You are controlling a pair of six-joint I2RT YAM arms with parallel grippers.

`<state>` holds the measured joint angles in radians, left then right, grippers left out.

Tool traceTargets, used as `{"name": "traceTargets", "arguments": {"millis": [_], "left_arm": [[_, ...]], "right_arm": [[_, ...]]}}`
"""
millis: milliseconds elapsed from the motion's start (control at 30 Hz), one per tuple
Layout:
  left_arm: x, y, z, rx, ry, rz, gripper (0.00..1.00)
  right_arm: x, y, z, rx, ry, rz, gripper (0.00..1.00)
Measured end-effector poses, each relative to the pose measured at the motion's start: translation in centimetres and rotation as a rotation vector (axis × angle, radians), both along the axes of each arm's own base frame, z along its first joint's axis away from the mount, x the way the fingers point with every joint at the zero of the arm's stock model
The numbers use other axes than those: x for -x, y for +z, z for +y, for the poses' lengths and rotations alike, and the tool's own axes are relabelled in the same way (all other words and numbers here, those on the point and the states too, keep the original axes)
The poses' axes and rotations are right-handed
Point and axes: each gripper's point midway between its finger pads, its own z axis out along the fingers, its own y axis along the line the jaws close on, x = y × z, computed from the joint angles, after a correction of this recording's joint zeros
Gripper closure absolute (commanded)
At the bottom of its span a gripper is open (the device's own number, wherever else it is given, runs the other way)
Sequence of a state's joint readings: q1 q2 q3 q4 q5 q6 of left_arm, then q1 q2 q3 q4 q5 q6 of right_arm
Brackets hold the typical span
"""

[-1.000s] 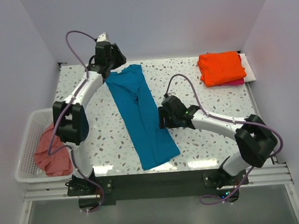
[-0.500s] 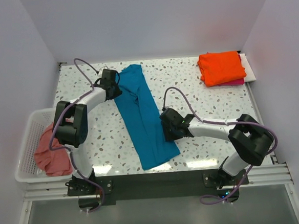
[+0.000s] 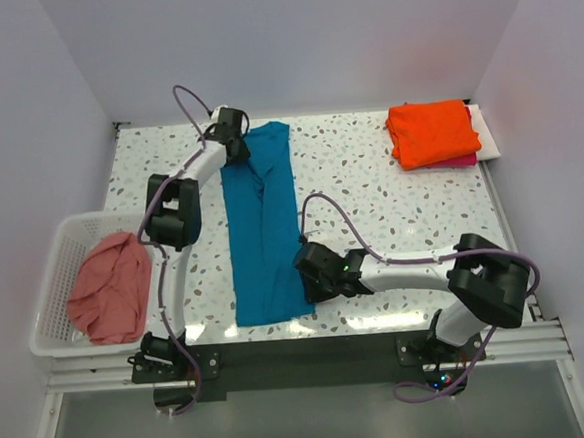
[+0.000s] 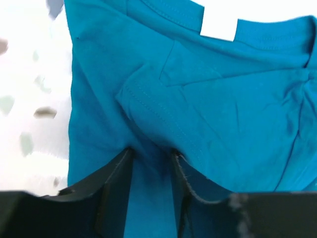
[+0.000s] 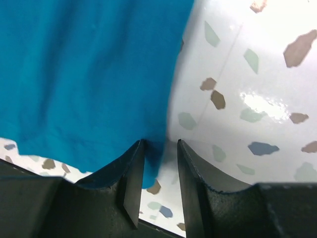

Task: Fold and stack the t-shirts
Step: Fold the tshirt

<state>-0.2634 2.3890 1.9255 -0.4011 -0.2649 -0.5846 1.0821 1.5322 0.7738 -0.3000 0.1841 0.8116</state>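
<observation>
The teal-blue t-shirt (image 3: 263, 231) lies on the table as a long narrow strip running front to back. My left gripper (image 3: 237, 148) is at its collar end. In the left wrist view its jaws (image 4: 151, 153) are parted around a bunched fold of the teal cloth (image 4: 223, 99), with creases fanning out from the tips. My right gripper (image 3: 309, 275) is at the strip's near right corner. In the right wrist view it (image 5: 161, 144) straddles the teal edge (image 5: 89, 74): cloth touches one finger only, and bare table shows in the gap. The orange t-shirt (image 3: 431, 132) lies folded on the magenta one (image 3: 460, 161).
A white lattice basket (image 3: 52, 258) hangs off the table's left edge with the crumpled salmon-pink t-shirt (image 3: 108, 289) inside. The folded stack rests on a white sheet (image 3: 486, 130) at the back right corner. White walls enclose the speckled table (image 3: 391, 202).
Both arms shifted and the teal shirt swung from a diagonal to a straight front-to-back line, its near end sliding left. The left gripper moved down to the collar. The right moved nearer and left.
</observation>
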Motion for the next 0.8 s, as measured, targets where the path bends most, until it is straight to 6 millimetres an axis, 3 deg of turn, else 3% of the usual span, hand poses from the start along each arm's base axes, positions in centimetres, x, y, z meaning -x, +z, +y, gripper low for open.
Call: {"name": "traceTargets", "arguments": {"millis": [133, 333, 400, 467, 567, 667, 733, 800], "left_arm": [[-2.5, 0.4, -0.6, 0.007, -0.041, -0.024, 0.43], [-1.9, 1.3, -0.6, 0.039, -0.099, -0.014, 0.29], [-1.0, 2.7, -0.5, 0.051, -0.107, -0.017, 0.29], [0.1, 5.6, -0.3, 0.067, -0.109, -0.047, 0.32], [3.3, 11.0, 0.2, 0.107, -0.086, -0.109, 0.42], [8.5, 16.8, 1.2, 0.15, -0.041, -0.212, 0.51], [12.6, 18.7, 2.1, 0.168, -0.007, -0.254, 0.57], [16.1, 18.4, 2.9, 0.175, 0.021, -0.262, 0.6]], "right_arm": [[-0.4, 0.2, 0.9, -0.006, -0.015, 0.003, 0.57], [-0.5, 0.3, 0.3, 0.027, -0.025, -0.004, 0.52], [-0.5, 0.8, 0.0, 0.028, -0.028, -0.011, 0.51], [-0.5, 1.9, 0.0, 0.005, -0.029, -0.025, 0.52], [-0.7, 3.7, 0.1, -0.038, -0.027, -0.052, 0.55], [-0.6, 4.3, 0.3, -0.045, -0.015, -0.064, 0.6], [-0.4, 4.3, 0.4, -0.033, 0.0, -0.069, 0.61], [0.0, 4.2, 0.8, -0.015, 0.023, -0.074, 0.62]]}}
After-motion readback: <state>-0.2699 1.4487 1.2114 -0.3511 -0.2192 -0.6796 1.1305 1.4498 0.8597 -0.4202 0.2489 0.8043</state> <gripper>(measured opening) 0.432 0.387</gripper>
